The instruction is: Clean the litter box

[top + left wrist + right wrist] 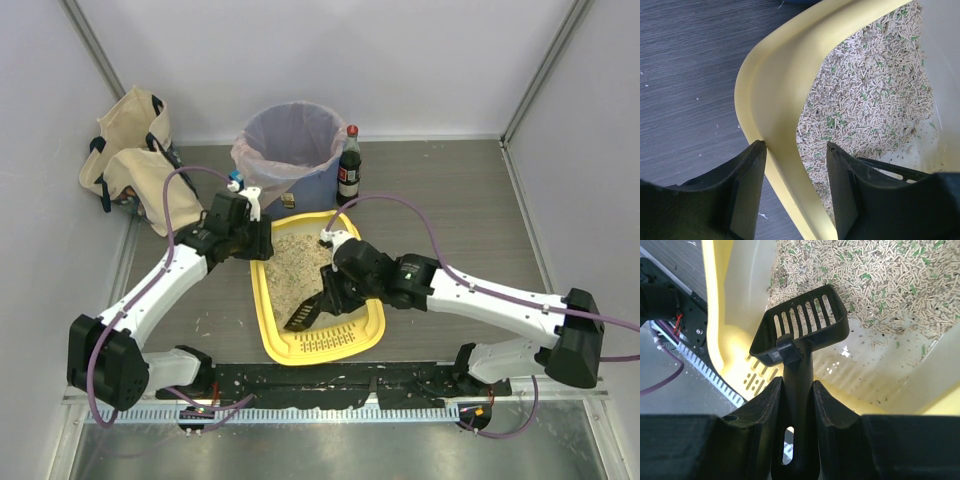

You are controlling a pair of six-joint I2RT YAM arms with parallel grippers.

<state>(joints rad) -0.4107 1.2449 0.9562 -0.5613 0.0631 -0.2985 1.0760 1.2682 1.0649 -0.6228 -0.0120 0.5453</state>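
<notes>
from above i couldn't see the fingers of the left gripper [247,232]; they were tucked under its own wrist at the far left corner of the litter box [262,318]. the box lay on the table [450,220] just ahead of both arms, with its slotted end nearest their bases. the left wrist camera filled the gap: the fingers stood partly apart astride the yellow rim, one outside over the table, one inside above the pellets [865,95], not pinching it. the right gripper [797,387] was clamped on the handle of a black slotted scoop [805,322], its blade over the bare floor near the grille. overhead, that arm hid much of the scoop. behind the box stood a blue bin [320,188] with a clear liner, a dark bottle [348,165] and a canvas tote [125,150]. a small thing by the bin i couldn't make out.
</notes>
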